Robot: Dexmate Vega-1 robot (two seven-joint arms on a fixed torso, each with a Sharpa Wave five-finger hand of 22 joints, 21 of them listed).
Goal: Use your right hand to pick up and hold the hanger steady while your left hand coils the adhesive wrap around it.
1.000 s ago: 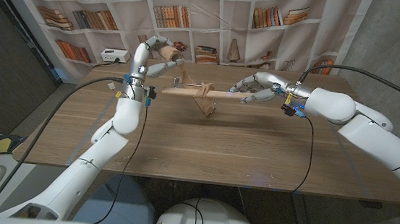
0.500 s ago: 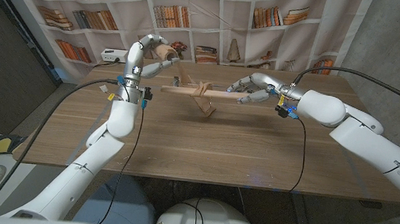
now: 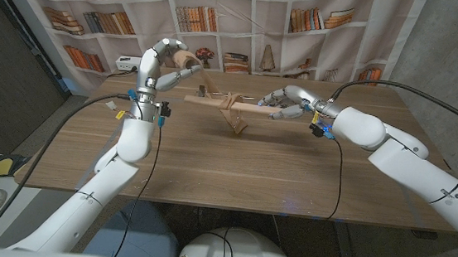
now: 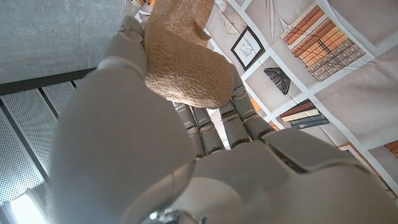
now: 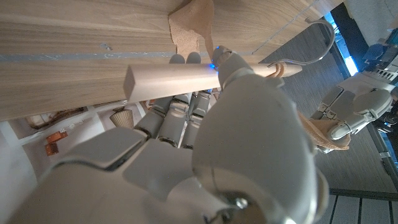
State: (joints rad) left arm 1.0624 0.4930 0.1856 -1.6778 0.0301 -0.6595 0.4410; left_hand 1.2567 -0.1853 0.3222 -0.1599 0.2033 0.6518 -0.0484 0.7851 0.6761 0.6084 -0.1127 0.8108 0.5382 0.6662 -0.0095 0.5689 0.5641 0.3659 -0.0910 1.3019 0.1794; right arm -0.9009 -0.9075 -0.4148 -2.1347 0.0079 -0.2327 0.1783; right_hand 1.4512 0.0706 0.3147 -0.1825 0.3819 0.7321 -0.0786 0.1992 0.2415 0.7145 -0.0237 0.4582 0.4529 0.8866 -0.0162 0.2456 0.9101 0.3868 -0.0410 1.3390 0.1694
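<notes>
Wooden hanger (image 3: 229,104), clasped centre-frame by the right hand (image 3: 285,100), needs levelness while the left hand (image 3: 161,63), gripping the wrap roll (image 3: 187,59), circles it tautly.

Right hand (image 3: 285,100) gripping one end of the wooden hanger (image 3: 229,105), held level above the counter (image 3: 234,166). Left hand (image 3: 161,63) raised near the other end, clutching the tan adhesive wrap (image 3: 187,59). Bookshelf backdrop (image 3: 222,20) behind.
</notes>
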